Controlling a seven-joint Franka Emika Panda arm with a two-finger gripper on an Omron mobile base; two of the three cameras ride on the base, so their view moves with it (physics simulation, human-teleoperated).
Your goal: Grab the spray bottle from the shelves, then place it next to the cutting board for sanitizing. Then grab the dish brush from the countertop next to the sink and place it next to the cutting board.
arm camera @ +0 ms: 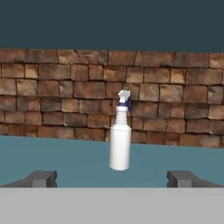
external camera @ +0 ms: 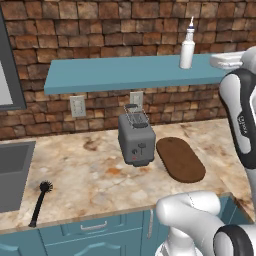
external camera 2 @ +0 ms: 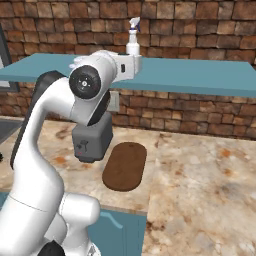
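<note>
Spray bottle stands upright on the shelf by the brick wall; the fingers are spread wide, holding nothing

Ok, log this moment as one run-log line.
phase: approaching spray bottle | tool: open, short of bottle | bottle: upright on shelves | dish brush: on countertop by sink

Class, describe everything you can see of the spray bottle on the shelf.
The spray bottle is small, with a white translucent, plastic-looking body, a ribbed neck, a white trigger head and a blue nozzle part. It stands upright on the teal shelf, in front of the brick wall. Only the shelf touches it; the open tool faces it, still apart.
</note>
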